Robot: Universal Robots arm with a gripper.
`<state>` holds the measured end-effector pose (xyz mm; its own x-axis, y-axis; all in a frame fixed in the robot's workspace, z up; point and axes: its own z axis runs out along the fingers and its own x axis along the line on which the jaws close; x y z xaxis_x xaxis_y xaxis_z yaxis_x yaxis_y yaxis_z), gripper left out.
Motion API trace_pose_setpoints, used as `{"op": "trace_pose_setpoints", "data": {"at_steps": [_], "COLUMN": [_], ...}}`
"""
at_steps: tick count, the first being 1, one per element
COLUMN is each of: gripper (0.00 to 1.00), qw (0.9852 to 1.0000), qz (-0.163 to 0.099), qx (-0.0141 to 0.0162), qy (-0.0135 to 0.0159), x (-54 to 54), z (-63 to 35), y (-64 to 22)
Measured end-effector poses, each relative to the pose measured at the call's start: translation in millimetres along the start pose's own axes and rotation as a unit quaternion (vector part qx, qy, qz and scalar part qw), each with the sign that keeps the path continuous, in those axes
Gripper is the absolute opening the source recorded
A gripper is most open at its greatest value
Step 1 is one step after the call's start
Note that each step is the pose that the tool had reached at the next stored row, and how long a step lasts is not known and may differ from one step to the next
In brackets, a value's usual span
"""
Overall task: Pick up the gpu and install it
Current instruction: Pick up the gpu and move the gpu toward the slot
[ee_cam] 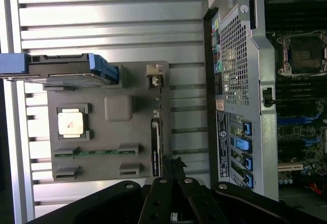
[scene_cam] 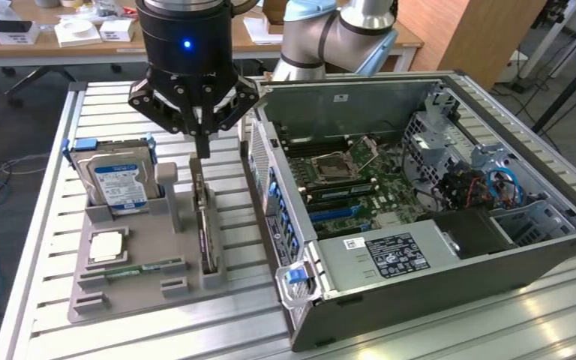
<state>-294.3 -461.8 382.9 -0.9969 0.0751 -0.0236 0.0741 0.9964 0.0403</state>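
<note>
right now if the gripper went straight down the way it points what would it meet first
Probably the upper edge of the gpu, upright in the gray holder below the gripper; depth unclear.

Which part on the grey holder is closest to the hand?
The gpu, the thin dark card standing on edge beside the computer case; the hand is just above its end.

Black cylindrical wrist housing (scene_cam: 168, 34); blue indicator lamp (scene_cam: 187, 43) at 12 o'clock from black bar-linkage gripper (scene_cam: 202, 150). Silver pivot screws (ee_cam: 162, 181). Grey tubular arm (scene_cam: 313, 49), light-blue joint cap (scene_cam: 306, 9).
</note>
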Motion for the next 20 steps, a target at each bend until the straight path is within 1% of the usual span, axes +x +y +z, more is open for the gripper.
{"op": "trace_pose_setpoints", "data": {"at_steps": [7, 9, 12, 13, 14, 16, 18, 19, 20], "gripper": [0.1, 0.24, 0.25, 0.31, 0.31, 0.42, 0.42, 0.49, 0.49], "qw": [1.0, 1.0, 1.0, 1.0, 1.0, 1.0, 1.0, 1.0, 1.0], "qz": [0.0, 0.0, 0.0, 0.0, 0.0, 0.0, 0.0, 0.0, 0.0], "qx": [0.0, 0.0, 0.0, 0.0, 0.0, 0.0, 0.0, 0.0, 0.0], "qy": [0.0, 0.0, 0.0, 0.0, 0.0, 0.0, 0.0, 0.0, 0.0], "x": [0.0, 0.0, 0.0, 0.0, 0.0, 0.0, 0.0, 0.0, 0.0], "z": [0.0, 0.0, 0.0, 0.0, 0.0, 0.0, 0.0, 0.0, 0.0], "y": [0.0, 0.0, 0.0, 0.0, 0.0, 0.0, 0.0, 0.0, 0.0]}}
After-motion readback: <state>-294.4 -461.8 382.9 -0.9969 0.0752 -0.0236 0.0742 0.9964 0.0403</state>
